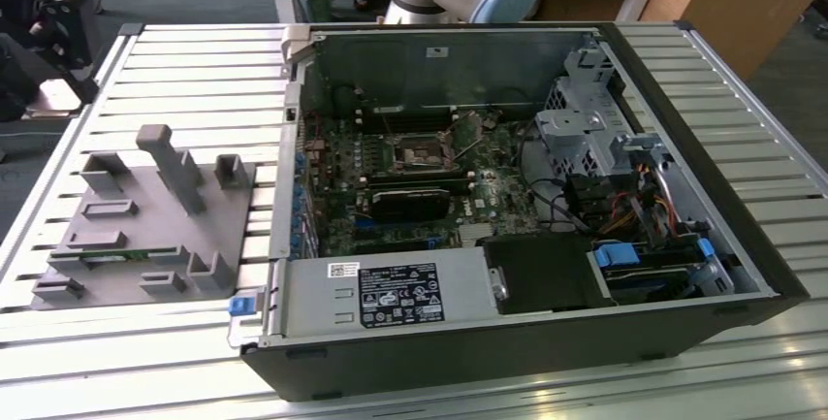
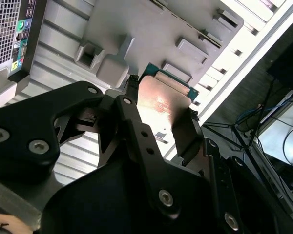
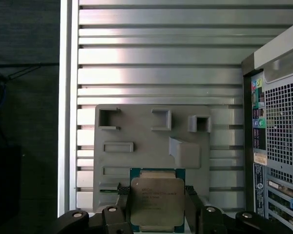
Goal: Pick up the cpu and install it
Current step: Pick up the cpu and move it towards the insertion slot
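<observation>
Slatted metal surface (image 1: 194, 51), grey holder tray (image 1: 143, 245) at the exterior view's left of open computer case (image 1: 388, 362), pincer (image 3: 156, 207) clenched on cpu (image 3: 157, 195) edges above tray.

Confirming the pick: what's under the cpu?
The grey tray lies under the cpu, which the tool grips by two edges. The cpu covers the tray spot directly beneath, but they don't touch.

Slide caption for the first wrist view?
Pincer gripping the cpu over the grey fixture on the slatted table, PC case alongside.
</observation>
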Controlling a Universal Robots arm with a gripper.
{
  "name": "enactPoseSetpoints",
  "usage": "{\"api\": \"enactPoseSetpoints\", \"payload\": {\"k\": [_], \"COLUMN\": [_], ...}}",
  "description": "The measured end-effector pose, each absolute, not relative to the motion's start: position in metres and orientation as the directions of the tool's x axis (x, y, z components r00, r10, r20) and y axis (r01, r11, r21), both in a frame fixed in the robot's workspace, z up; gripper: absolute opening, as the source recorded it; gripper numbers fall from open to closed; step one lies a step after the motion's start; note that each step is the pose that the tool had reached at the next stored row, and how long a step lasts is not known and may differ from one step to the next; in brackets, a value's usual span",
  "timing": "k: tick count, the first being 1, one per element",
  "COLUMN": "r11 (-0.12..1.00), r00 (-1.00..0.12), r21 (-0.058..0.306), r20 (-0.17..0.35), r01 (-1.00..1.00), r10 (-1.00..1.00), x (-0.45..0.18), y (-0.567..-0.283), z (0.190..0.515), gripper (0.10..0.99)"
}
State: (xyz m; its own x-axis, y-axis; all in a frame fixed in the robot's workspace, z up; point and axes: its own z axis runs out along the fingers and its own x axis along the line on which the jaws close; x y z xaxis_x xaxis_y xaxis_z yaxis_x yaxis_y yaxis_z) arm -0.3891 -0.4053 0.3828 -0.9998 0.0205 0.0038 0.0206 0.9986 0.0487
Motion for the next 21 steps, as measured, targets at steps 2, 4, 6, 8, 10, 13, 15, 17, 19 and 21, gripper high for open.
{"api": "enactPoseSetpoints", "payload": {"k": [2, 4, 6, 8, 10, 13, 15, 17, 19, 21], "r11": [0.999, 0.999, 0.999, 0.999, 0.999, 0.999, 0.999, 0.999, 0.999, 0.999], "r00": [-1.000, -1.000, -1.000, -1.000, -1.000, -1.000, -1.000, -1.000, -1.000, -1.000], "r21": [0.049, 0.049, 0.049, 0.049, 0.049, 0.049, 0.049, 0.049, 0.049, 0.049], "r20": [0.004, 0.004, 0.004, 0.004, 0.004, 0.004, 0.004, 0.004, 0.004, 0.004], "r01": [0.021, 0.021, 0.021, 0.021, 0.021, 0.021, 0.021, 0.021, 0.021, 0.021], "r10": [0.020, 0.020, 0.020, 0.020, 0.020, 0.020, 0.020, 0.020, 0.020, 0.020], "x": [-0.387, -0.385, -0.382, -0.380, -0.377, -0.374, -0.371, -0.369, -0.367, -0.365], "y": [-0.405, -0.405, -0.405, -0.405, -0.405, -0.405, -0.405, -0.405, -0.405, -0.405], "z": [0.383, 0.383, 0.383, 0.383, 0.383, 0.383, 0.383, 0.383, 0.383, 0.383], "gripper": [0.533, 0.533, 0.533, 0.533, 0.533, 0.533, 0.533, 0.533, 0.533, 0.533]}}
